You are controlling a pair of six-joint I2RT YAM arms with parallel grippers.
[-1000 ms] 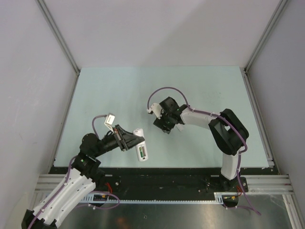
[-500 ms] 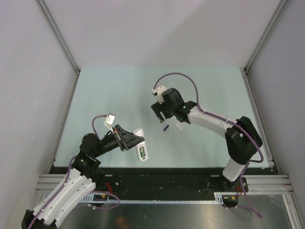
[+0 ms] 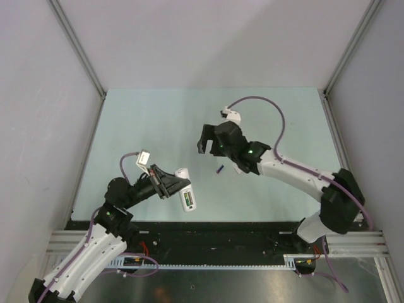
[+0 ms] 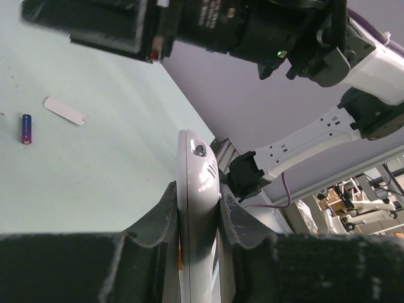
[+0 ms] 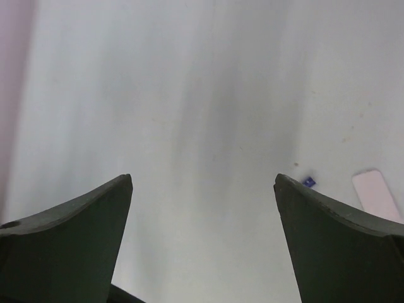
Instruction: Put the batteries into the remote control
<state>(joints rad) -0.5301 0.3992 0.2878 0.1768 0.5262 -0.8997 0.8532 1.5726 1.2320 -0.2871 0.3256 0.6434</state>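
Pale green worktop (image 3: 151, 126), grey walls (image 3: 208, 38). Closed left end effector (image 4: 197, 188) clamps remote control (image 3: 187, 199): long axis near-to-far, recess up, green battery (image 3: 188, 202) inside. Empty right end effector (image 5: 202, 183) gapes wide, far-right of remote. White cover strip (image 3: 238, 167) and diagonal purple battery (image 3: 220, 169) lie right of remote.

The slim white remote (image 3: 187, 197) is clamped on its edge by the left gripper (image 3: 177, 185), off the table, toward seven o'clock from the table's middle. Its long axis runs roughly twelve to six. The back recess faces up and is open, with the green battery (image 3: 187, 202) seated inside. The dark purple-blue battery (image 3: 220, 169) lies loose on the table, well apart from the remote at between one and two o'clock, tilted from one to seven.
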